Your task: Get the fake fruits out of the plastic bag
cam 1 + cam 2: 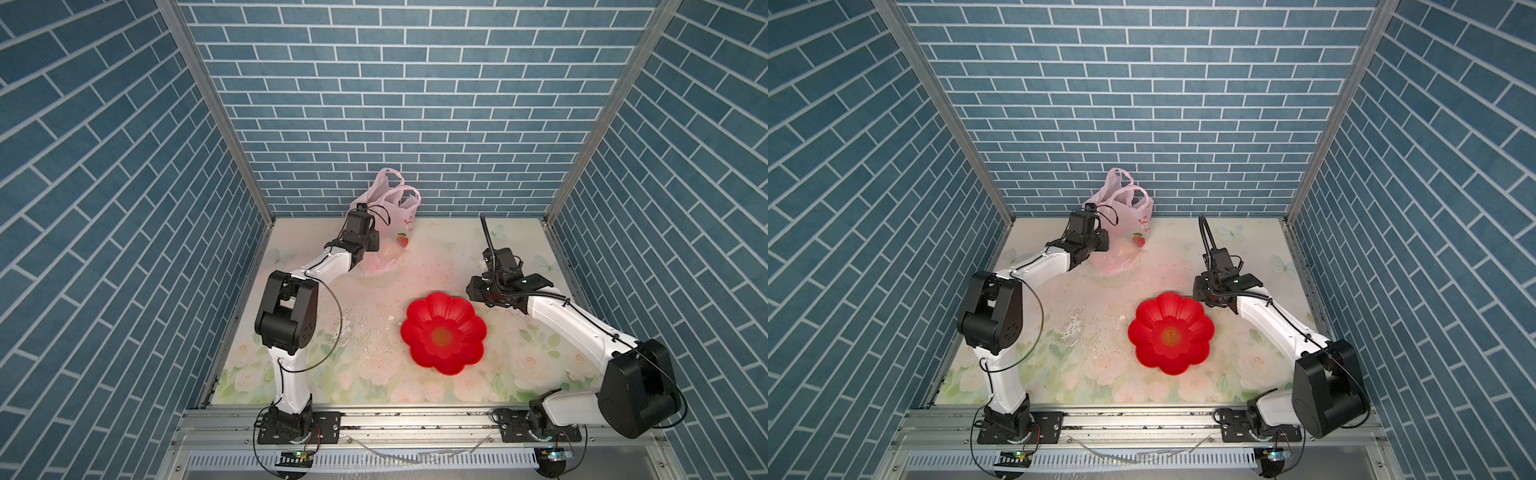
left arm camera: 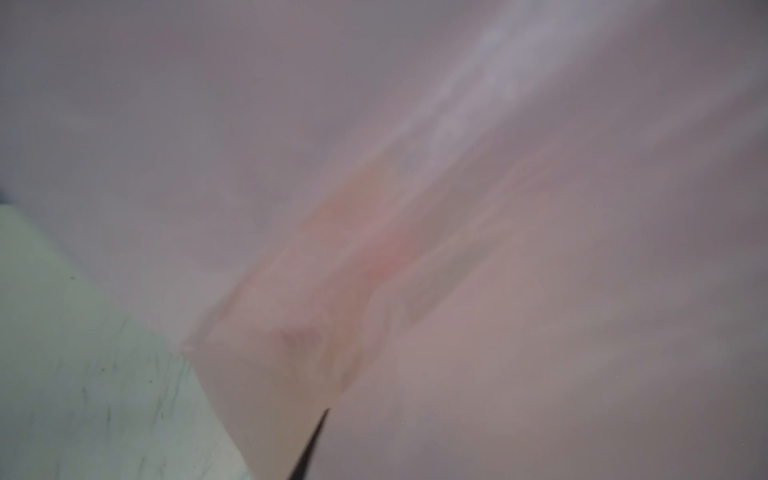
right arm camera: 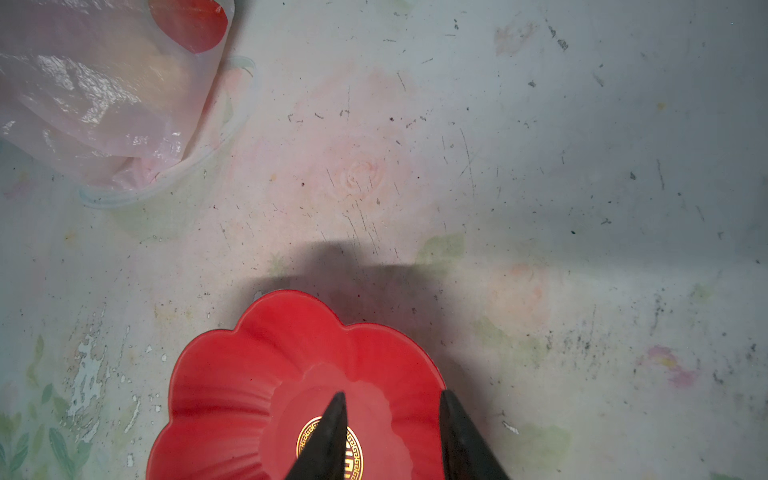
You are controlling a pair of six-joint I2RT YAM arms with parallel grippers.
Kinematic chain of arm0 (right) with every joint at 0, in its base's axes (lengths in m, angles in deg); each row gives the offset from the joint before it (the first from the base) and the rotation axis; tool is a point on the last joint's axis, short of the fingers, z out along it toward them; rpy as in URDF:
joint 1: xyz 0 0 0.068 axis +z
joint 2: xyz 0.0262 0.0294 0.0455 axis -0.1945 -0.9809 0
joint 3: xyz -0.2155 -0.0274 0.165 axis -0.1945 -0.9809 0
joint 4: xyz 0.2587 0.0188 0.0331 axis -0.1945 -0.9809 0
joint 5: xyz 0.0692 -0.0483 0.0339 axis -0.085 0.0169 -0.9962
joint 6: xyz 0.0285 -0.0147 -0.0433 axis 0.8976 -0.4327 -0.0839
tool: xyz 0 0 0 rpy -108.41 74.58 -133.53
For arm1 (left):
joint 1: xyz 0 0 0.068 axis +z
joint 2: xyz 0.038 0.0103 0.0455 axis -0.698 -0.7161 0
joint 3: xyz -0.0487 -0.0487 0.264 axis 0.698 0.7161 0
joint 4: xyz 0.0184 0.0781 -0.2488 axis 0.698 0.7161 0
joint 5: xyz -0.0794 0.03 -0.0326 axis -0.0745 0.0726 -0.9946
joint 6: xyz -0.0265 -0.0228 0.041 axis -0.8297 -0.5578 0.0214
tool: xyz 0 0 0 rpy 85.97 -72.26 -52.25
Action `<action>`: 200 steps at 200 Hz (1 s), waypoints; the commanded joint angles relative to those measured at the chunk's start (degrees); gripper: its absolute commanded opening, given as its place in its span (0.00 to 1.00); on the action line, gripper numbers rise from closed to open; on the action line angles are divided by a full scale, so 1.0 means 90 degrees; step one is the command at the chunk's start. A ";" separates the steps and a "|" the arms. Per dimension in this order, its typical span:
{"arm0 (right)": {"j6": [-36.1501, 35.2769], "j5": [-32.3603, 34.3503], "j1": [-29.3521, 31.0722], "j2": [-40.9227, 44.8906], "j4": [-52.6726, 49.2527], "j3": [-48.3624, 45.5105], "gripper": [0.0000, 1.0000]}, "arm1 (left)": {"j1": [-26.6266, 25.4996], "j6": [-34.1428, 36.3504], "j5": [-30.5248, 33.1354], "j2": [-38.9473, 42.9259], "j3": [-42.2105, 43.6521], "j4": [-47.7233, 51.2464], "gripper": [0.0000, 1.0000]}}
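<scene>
The plastic bag [image 1: 392, 203] [image 1: 1127, 205] stands crumpled at the back of the table, pink and translucent, with its loop handles up. My left arm reaches into its near side, and in both top views the wrist hides the jaws. Pink film [image 2: 498, 208] fills the left wrist view, and only one dark fingertip [image 2: 313, 440] pokes out under it. The fake fruits are hidden inside the bag. A faint orange-tan shape [image 3: 160, 79] shows through the film. My right gripper [image 3: 392, 399] [image 1: 473, 296] hangs open and holds nothing, over the edge of a red dish.
The red flower-shaped dish [image 1: 419, 316] [image 1: 1148, 326] [image 3: 232, 395] sits right of the table's middle with nothing in it. The flowered table top [image 1: 332, 332] is scuffed. Blue brick walls close in the back and both sides.
</scene>
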 commanded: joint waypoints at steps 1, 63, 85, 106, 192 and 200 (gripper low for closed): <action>0.0038 0.0029 0.0007 -0.0122 0.0111 0.0213 0.38 | 0.0049 -0.0064 0.0189 0.0245 0.0213 -0.0183 0.13; -0.0001 -0.0172 0.0010 -0.0167 0.0332 0.0166 0.37 | 0.0258 -0.0491 0.0277 0.1337 0.1255 0.0058 0.00; -0.0029 -0.0266 0.0017 -0.0129 0.0351 0.0124 0.37 | 0.0269 -0.0642 0.0357 0.1850 0.1728 0.0244 0.00; -0.0040 -0.0281 0.0012 -0.0052 0.0382 0.0064 0.37 | 0.0298 -0.0919 0.0420 0.2479 0.2337 0.0433 0.00; -0.0041 -0.0580 0.0312 -0.0145 0.0490 0.0034 0.36 | 0.0309 -0.1943 0.0378 0.6207 0.4707 0.1829 0.00; -0.0030 -0.0586 0.0346 -0.0186 0.0510 0.0056 0.36 | 0.0293 -0.2052 0.0199 0.6511 0.5001 0.1914 0.00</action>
